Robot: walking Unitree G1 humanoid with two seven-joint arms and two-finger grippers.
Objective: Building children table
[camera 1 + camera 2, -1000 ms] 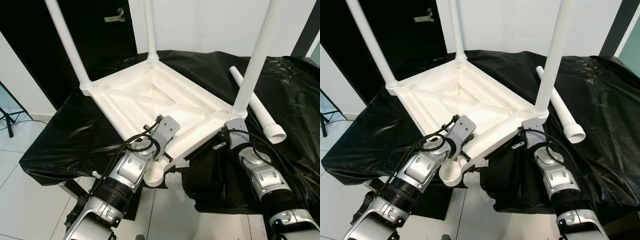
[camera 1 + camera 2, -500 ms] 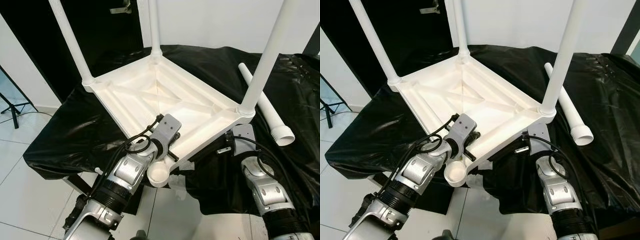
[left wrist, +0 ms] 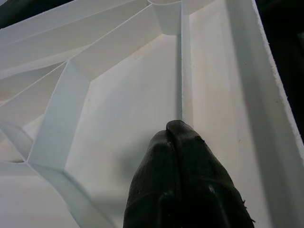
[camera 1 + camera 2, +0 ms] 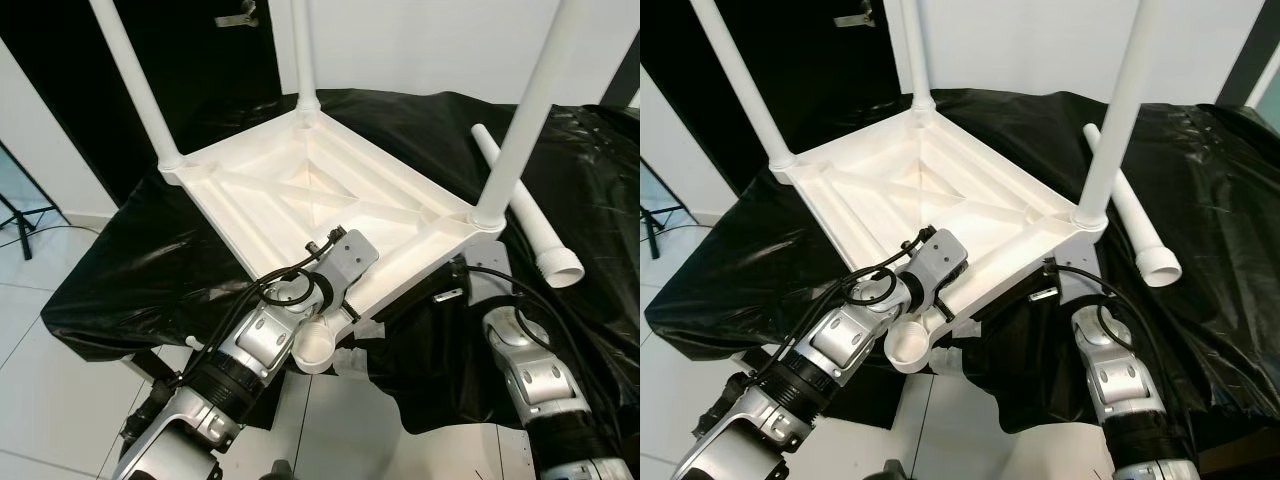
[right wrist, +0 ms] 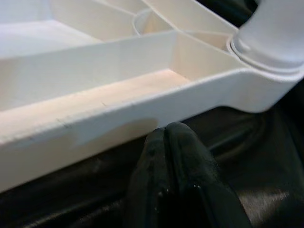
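Upturned white plastic children's table (image 4: 320,200) lies with its ribbed underside up on a work tabletop covered with black plastic sheet (image 4: 150,260). Three white round legs (image 4: 520,120) stand in their corner sockets; the near corner socket (image 4: 318,347), which hangs over the tabletop edge, has none. A fourth white tube leg (image 4: 525,220) lies loose on the sheet, just beside the table on the right. The left gripper (image 3: 183,142), fingers pressed together and holding nothing, rests inside the table frame near the open socket. The right gripper (image 5: 168,137), also pressed together, sits against the outside of the near rim, close to the right leg. I judge the step is steadying the frame; next move calls for taking the loose leg and seating it in the open socket.
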